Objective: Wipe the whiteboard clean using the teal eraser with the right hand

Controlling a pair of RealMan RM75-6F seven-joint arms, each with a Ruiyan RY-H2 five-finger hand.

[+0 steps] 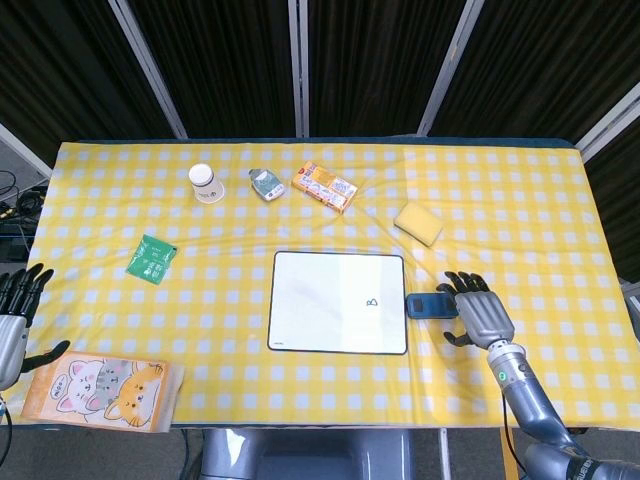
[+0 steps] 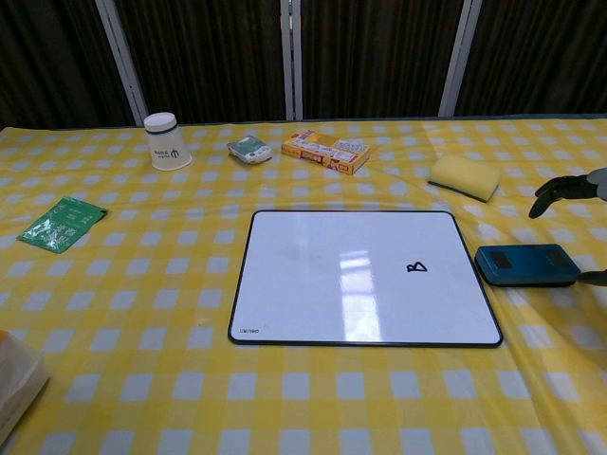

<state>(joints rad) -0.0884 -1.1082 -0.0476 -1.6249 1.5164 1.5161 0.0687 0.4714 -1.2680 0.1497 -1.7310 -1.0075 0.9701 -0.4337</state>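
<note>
The whiteboard (image 1: 338,301) (image 2: 362,275) lies flat at the table's middle, with a small black scribble (image 1: 372,301) (image 2: 416,267) near its right side. Just off its right edge sits the teal eraser (image 1: 431,305) (image 2: 527,264). My right hand (image 1: 478,312) (image 2: 571,190) hovers right beside the eraser with fingers spread, holding nothing. My left hand (image 1: 17,315) hangs off the table's left edge, fingers apart and empty; the chest view does not show it.
A yellow sponge (image 1: 418,223) (image 2: 465,176) lies behind the eraser. Along the far side stand a paper cup (image 1: 206,183), a small packet (image 1: 265,183) and an orange box (image 1: 326,187). A green packet (image 1: 153,258) lies at left, a cat-print bag (image 1: 100,385) at the front left corner.
</note>
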